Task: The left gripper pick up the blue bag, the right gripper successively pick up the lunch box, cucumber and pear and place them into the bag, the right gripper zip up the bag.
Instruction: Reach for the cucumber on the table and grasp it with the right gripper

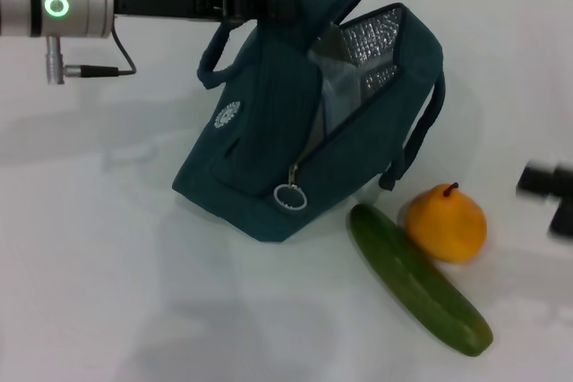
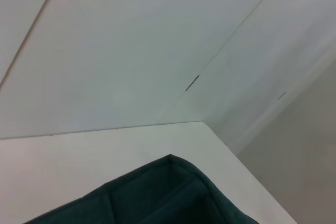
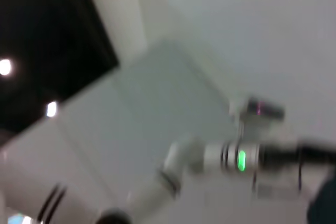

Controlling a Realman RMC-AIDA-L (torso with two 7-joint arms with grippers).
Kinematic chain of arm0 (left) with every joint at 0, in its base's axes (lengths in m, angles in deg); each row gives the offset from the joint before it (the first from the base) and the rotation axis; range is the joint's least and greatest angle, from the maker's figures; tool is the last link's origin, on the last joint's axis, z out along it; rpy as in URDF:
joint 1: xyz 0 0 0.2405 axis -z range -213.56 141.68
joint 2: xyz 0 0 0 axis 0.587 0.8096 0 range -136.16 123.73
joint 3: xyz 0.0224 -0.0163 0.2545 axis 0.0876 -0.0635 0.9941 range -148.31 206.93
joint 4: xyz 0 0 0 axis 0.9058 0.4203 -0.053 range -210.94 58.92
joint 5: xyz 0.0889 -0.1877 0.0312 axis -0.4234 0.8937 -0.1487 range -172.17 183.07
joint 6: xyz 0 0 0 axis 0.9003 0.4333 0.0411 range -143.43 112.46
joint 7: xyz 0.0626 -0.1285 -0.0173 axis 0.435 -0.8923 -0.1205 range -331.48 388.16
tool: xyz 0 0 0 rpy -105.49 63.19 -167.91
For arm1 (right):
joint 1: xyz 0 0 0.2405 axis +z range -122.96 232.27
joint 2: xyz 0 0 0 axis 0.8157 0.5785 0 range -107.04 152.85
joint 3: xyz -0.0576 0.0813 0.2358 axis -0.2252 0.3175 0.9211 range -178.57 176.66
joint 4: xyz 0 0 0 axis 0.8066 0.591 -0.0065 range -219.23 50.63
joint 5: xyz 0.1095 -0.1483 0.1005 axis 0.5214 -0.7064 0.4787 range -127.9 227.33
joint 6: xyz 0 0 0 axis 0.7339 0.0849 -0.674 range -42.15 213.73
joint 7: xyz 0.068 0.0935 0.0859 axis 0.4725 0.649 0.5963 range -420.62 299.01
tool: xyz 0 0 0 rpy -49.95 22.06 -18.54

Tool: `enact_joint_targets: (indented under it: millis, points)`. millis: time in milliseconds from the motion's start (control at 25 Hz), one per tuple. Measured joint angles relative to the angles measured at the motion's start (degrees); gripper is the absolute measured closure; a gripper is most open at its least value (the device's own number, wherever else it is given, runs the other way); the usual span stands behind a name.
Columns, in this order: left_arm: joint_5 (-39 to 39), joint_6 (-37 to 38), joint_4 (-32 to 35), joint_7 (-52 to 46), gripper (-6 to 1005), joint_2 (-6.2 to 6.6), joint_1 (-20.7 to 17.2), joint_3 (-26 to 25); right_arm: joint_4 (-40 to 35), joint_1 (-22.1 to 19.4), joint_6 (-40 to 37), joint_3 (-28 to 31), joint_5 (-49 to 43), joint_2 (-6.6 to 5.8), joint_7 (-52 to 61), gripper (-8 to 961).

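The blue bag (image 1: 269, 158) stands tilted on the white table, its zipper open and its silver lining showing. My left gripper (image 1: 265, 2) is shut on the bag's top and holds it up. The bag's fabric also shows in the left wrist view (image 2: 168, 195). A green cucumber (image 1: 419, 280) lies in front of the bag to the right, with an orange-yellow pear (image 1: 448, 222) beside it. My right gripper (image 1: 548, 192) is a dark blur at the right edge, beyond the pear. The lunch box seems to be partly in view inside the bag.
A round zipper pull (image 1: 290, 196) hangs at the bag's lower front. The table's far corner (image 2: 202, 123) meets pale walls. The right wrist view shows the left arm (image 3: 239, 160) with its green light, far off.
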Motion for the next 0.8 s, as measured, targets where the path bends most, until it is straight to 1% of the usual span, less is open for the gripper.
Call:
enact_joint_targets:
  millis: [40,80,160,200,240,400,480,640,720,800]
  points:
    - [0.0,0.0,0.0,0.1,949,0.17,0.1,0.0,-4.0,-0.5,0.2,-3.0,-0.1,0.30,3.5,356]
    - [0.0,0.0,0.0,0.2,949,0.22,0.2,0.0,-5.5,-0.7,0.2,-4.2,-0.2,0.42,4.7,356]
    - [0.0,-0.1,0.0,0.4,949,0.35,0.4,0.0,-10.3,-0.9,0.7,-9.2,-0.4,0.67,9.9,355]
    - [0.0,-0.3,0.0,0.6,949,0.40,0.4,0.0,-13.0,-0.5,1.9,-13.6,-0.4,0.72,14.2,355]
    - [0.0,-0.5,0.0,0.9,949,0.43,0.5,0.0,-13.8,-0.3,2.6,-14.9,-0.4,0.72,15.6,354]
    - [0.0,-0.8,0.0,1.7,950,0.46,0.5,0.0,-19.7,0.9,7.0,-23.2,-0.7,0.60,25.6,352]
    - [0.0,-1.0,0.0,1.7,950,0.48,0.6,0.0,-23.5,1.8,7.7,-24.9,-1.8,0.55,31.2,350]
    - [0.0,-1.3,0.0,1.8,950,0.55,1.0,0.0,-33.2,4.8,8.5,-25.4,-6.6,0.61,43.1,348]
    - [0.0,-1.3,0.0,1.8,950,0.56,1.0,0.0,-35.3,7.5,8.6,-25.5,-8.2,0.61,48.1,346]
    - [0.0,-1.3,0.0,1.8,950,0.46,1.1,0.0,-35.5,10.9,8.4,-25.7,-9.8,0.58,52.8,345]
